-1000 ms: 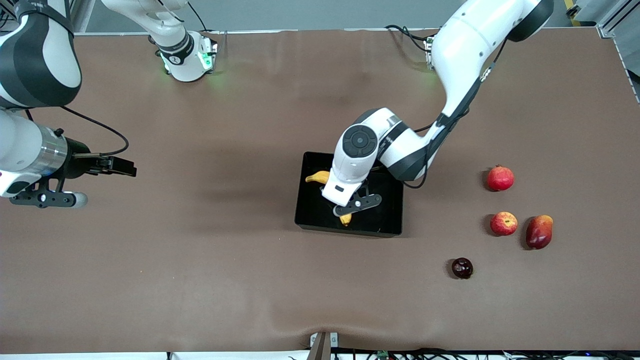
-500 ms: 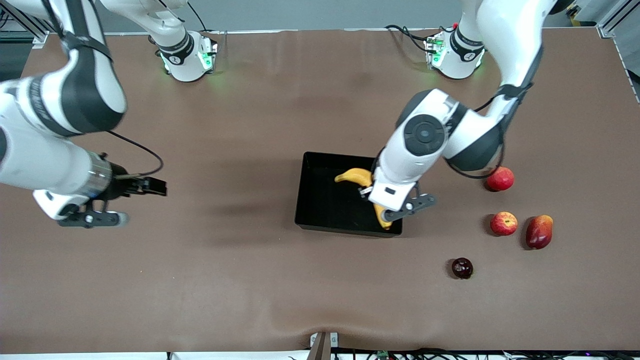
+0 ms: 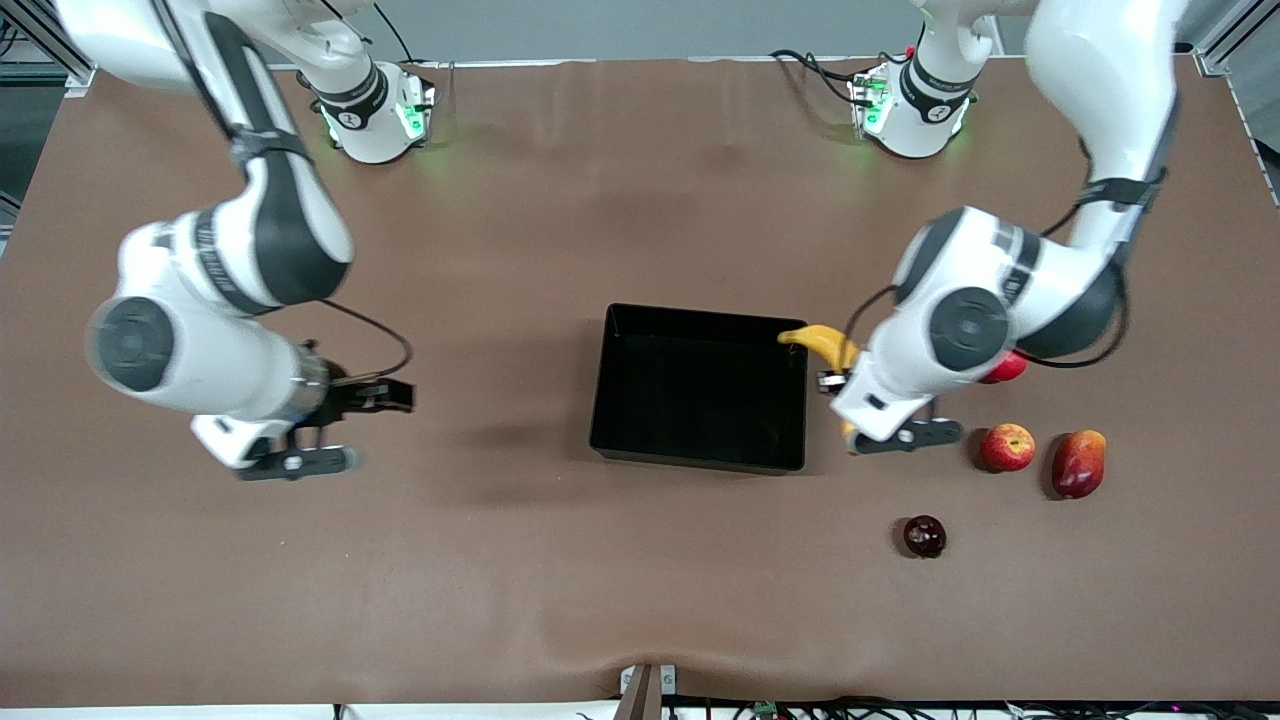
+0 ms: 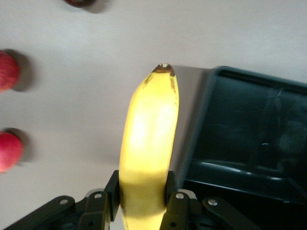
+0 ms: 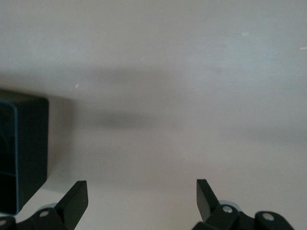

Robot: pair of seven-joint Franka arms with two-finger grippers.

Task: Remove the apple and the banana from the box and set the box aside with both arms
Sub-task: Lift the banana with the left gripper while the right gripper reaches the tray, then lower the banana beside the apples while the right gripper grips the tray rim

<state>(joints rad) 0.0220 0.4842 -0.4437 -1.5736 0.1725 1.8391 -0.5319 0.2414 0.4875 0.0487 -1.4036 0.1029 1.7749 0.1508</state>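
Observation:
My left gripper (image 3: pixel 856 422) is shut on the yellow banana (image 3: pixel 826 346) and holds it in the air just outside the tray's wall at the left arm's end. The left wrist view shows the banana (image 4: pixel 148 139) clamped between the fingers (image 4: pixel 175 203). The black tray (image 3: pixel 700 313) sits mid-table with nothing in it, and also shows in the left wrist view (image 4: pixel 249 96). The red apple with yellow patches (image 3: pixel 1007 447) lies on the table toward the left arm's end. My right gripper (image 3: pixel 297 455) is open and empty over bare table toward the right arm's end of the tray (image 5: pixel 24 143).
A red pomegranate (image 3: pixel 1005 368) lies partly under the left arm, farther from the camera than the apple. A red-and-yellow fruit (image 3: pixel 1078 463) lies beside the apple. A dark maroon fruit (image 3: pixel 924 536) lies nearer the camera.
The left gripper has carried the banana out of the tray toward the left arm's end. The right arm has moved toward the tray.

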